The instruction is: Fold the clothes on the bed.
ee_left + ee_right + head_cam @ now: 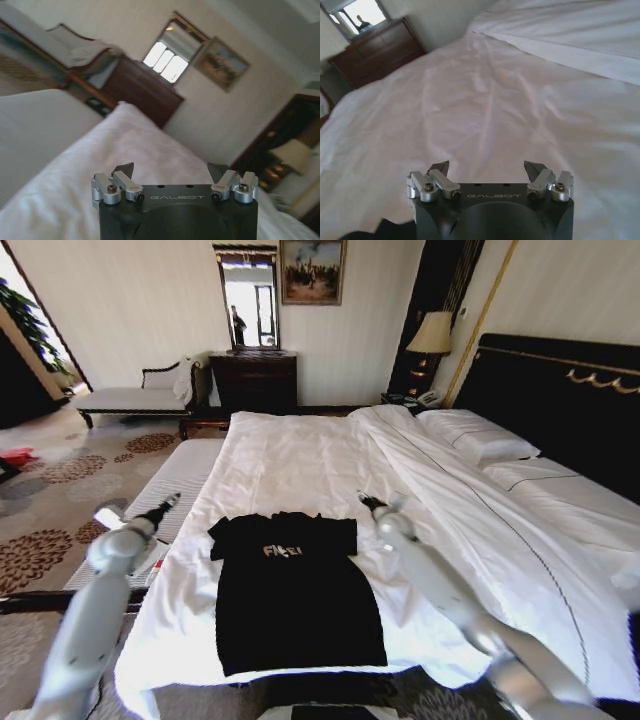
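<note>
Black T-shirt [295, 590] flat on bed [300, 455]; left claw [172, 502], right claw [370, 502] flank it, both open.

White-sheeted bed [300, 455]: black T-shirt [293, 590] flat near foot edge, pillows [478, 438] by headboard, apparently two.

"GALBOT" on left tool [172, 175], "GALBOT" on right tool [487, 171], pale lettering on T-shirt [290, 600] partly legible
</note>
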Controlling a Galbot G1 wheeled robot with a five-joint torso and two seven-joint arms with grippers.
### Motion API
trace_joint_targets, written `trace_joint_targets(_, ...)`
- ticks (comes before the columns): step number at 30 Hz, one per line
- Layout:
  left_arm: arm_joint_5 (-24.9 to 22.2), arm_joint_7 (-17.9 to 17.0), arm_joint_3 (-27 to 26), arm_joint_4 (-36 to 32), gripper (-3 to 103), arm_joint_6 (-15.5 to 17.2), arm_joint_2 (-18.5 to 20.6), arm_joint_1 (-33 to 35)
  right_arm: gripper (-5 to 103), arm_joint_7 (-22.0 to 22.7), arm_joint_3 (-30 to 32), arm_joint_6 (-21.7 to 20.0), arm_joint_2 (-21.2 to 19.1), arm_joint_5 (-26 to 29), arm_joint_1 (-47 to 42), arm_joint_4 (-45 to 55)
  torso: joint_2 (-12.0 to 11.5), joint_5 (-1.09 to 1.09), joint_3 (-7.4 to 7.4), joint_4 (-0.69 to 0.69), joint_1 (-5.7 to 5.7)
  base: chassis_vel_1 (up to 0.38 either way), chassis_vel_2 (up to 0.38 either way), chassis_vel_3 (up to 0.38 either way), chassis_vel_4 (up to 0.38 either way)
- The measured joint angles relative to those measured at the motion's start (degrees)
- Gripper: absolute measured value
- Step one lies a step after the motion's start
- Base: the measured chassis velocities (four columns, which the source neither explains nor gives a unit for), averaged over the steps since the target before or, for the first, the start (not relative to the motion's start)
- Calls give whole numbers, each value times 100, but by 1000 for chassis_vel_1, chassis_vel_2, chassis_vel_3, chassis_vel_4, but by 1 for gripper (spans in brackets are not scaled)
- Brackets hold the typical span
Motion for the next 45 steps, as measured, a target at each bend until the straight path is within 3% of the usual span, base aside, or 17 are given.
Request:
trace_joint_targets(3, -440, -12, -141, -771, 93, -20, 88, 27, 93, 119, 206, -83, 16, 261, -148, 21, -1, 6, 2, 7, 1, 0, 0, 0, 0)
trace_joint_targets(4, -973, -6, -265, -1505, 100, -57, 231, -48, 99, 415, 301, -146, 193, 713, -53, -124, -1, 4, 2, 19, 3, 0, 0, 0, 0)
trace_joint_targets(6, -1020, -23, -262, -1790, 100, -43, 301, -58, 100, 450, 256, -160, 291, 774, 23, -308, -1, -1, 3, 19, 3, 0, 0, 0, 0)
trace_joint_targets(12, -1008, -122, -283, -2067, 100, 62, 341, 60, 100, 332, 37, -161, 488, 700, 243, -722, -1, 2, 3, 16, 3, 0, 0, 0, 0)
trace_joint_targets(19, -938, -214, -364, -2032, 100, 155, 395, 209, 100, 95, -67, -172, 1041, 810, 622, -1250, -3, -1, 4, 19, 5, 0, 0, 0, 0)
trace_joint_targets(29, -949, -272, -317, -1931, 100, 223, 393, 94, 103, -364, -289, -124, 1381, 246, 870, -1906, -3, 1, 4, 15, 5, 0, 0, 0, 0)
trace_joint_targets(33, -949, -280, -314, -1920, 100, 230, 381, 91, 95, -410, -310, -115, 1386, 176, 875, -1954, -3, 1, 4, 15, 5, 0, 0, 0, 0)
trace_joint_targets(37, -948, -287, -315, -1908, 100, 237, 366, 93, 73, -419, -316, -111, 1372, 137, 821, -1919, -2, 1, 3, 15, 4, 0, 0, 0, 0)
trace_joint_targets(39, -945, -288, -315, -1908, 100, 238, 363, 97, 73, -420, -318, -111, 1367, 130, 809, -1904, -2, 1, 3, 15, 4, 0, 0, 0, 0)
trace_joint_targets(40, -939, -291, -316, -1908, 100, 239, 355, 109, 63, -422, -322, -109, 1363, 119, 788, -1883, -3, 1, 3, 15, 5, 0, 0, 0, 0)
trace_joint_targets(43, -928, -297, -327, -1910, 100, 241, 347, 136, 57, -431, -330, -105, 1357, 94, 766, -1855, -3, 1, 3, 15, 5, 0, 0, 0, 0)
trace_joint_targets(45, -923, -300, -339, -1919, 100, 244, 345, 156, 46, -441, -341, -98, 1351, 81, 759, -1834, -2, 1, 3, 15, 4, 0, 0, 0, 0)
